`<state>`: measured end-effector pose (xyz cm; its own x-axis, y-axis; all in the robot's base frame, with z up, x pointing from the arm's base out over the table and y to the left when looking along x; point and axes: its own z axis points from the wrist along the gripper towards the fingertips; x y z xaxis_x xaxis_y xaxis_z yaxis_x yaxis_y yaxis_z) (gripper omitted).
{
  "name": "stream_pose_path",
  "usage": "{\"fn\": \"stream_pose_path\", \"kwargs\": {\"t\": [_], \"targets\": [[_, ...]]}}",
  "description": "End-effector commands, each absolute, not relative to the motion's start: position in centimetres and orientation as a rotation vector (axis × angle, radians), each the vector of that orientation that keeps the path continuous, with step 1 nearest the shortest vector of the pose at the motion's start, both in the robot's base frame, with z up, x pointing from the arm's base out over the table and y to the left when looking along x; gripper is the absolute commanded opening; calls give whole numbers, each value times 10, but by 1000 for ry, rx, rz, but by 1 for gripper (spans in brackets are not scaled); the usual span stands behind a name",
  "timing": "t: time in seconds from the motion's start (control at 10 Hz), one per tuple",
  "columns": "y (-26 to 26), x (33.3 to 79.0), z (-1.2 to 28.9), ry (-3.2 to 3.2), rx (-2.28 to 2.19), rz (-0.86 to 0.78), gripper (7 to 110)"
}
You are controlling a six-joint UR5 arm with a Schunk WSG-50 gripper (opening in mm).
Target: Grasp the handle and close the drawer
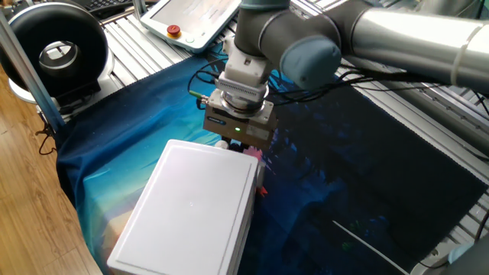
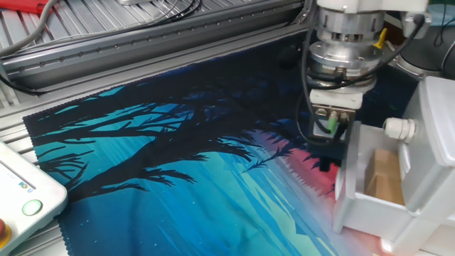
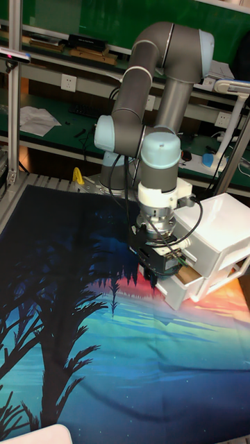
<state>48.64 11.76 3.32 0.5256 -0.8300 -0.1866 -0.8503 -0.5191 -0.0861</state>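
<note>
Other fixed view: drawer (image 2: 370,181) front toward gripper (image 2: 328,153)

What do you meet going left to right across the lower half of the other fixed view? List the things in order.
White pendant at the left edge → tree-print cloth → gripper → the drawer, open, with a brown box inside.
</note>
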Motion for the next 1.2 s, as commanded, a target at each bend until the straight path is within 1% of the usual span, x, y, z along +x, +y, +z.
{"fn": "stream_pose_path", "kwargs": {"t": [0.0, 0.2, 0.4, 0.5, 0.8, 0.9, 1.1], "targets": [[115, 477, 51, 1530, -2573, 327, 22], [120, 488, 55, 1532, -2586, 275, 22], [126, 492, 54, 1527, -2567, 268, 22], [123, 494, 53, 1527, -2567, 247, 7], [121, 498, 53, 1449, -2609, 214, 7], [120, 498, 52, 1457, -2609, 216, 44], [116, 498, 55, 1425, -2633, 213, 44]]}}
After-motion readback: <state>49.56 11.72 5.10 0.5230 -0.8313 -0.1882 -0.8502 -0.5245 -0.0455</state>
